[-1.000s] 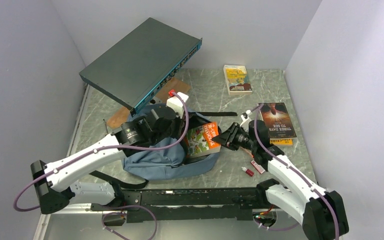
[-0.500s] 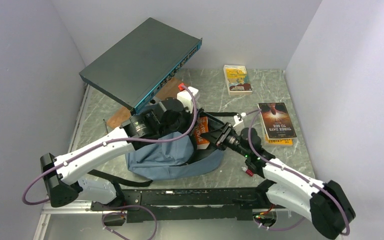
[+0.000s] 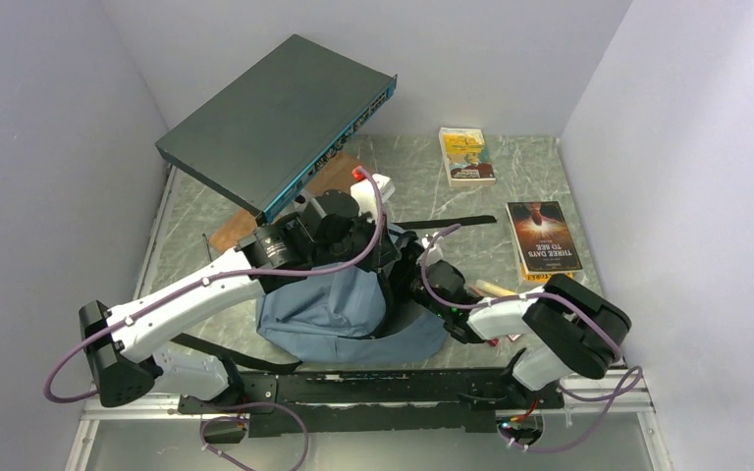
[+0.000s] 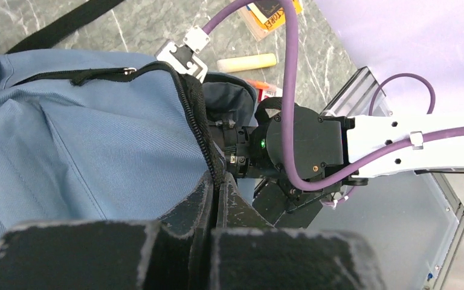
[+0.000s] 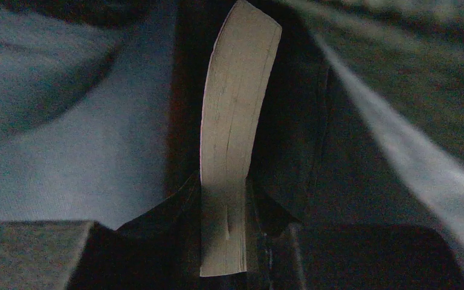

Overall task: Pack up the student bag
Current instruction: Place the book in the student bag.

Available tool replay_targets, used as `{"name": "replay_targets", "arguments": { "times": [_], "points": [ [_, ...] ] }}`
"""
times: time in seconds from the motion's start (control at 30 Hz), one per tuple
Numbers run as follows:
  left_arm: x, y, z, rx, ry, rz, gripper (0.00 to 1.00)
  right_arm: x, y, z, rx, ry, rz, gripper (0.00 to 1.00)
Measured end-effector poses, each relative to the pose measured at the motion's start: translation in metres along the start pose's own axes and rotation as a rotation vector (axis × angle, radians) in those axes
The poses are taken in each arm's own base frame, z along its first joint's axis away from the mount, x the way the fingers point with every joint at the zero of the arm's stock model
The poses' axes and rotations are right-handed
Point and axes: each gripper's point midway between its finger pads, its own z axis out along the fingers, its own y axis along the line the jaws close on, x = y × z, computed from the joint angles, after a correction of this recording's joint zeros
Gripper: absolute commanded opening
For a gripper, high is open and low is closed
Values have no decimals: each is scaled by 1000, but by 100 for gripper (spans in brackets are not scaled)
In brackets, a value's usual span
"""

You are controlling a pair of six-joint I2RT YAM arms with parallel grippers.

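Pale walls [image 3: 39, 147] enclose marbled (grey-green) table [image 3: 422, 186].

Student bag [image 3: 334, 312] front centre, paperback [image 5: 235, 139] inside it, box [image 3: 275, 120] behind-left, book [image 3: 542, 235] right, another book [image 3: 466, 155] far back.

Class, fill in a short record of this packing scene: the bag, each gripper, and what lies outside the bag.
Bag: student bag, blue-grey, main zipper open
Left gripper: shut on the bag's zipper edge
Right gripper: shut on a book, reaching into the bag's opening
Outside the bag: yellow book at the far side, dark book at the right
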Motion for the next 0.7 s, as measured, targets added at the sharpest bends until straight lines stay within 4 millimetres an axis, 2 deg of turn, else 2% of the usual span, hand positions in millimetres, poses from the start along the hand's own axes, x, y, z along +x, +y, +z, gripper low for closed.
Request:
{"name": "replay_targets", "arguments": {
  "times": [0.27,0.33,0.47,0.53,0.7],
  "points": [
    [15,12,5,-33,-6,-69,0,-10,-7,21,60,-124,-46,0],
    [13,16,1,-49,-34,-89,0,-9,-8,27,75,-145,-63,11],
    [7,24,-10,-86,-100,-123,0,-4,-5,39,79,-131,-107,47],
    [3,29,-15,-112,-128,-130,0,-2,-5,37,93,-111,-137,63],
    [-3,45,-23,-191,-177,-128,0,1,-1,14,162,-22,-271,77]
  ]
}}
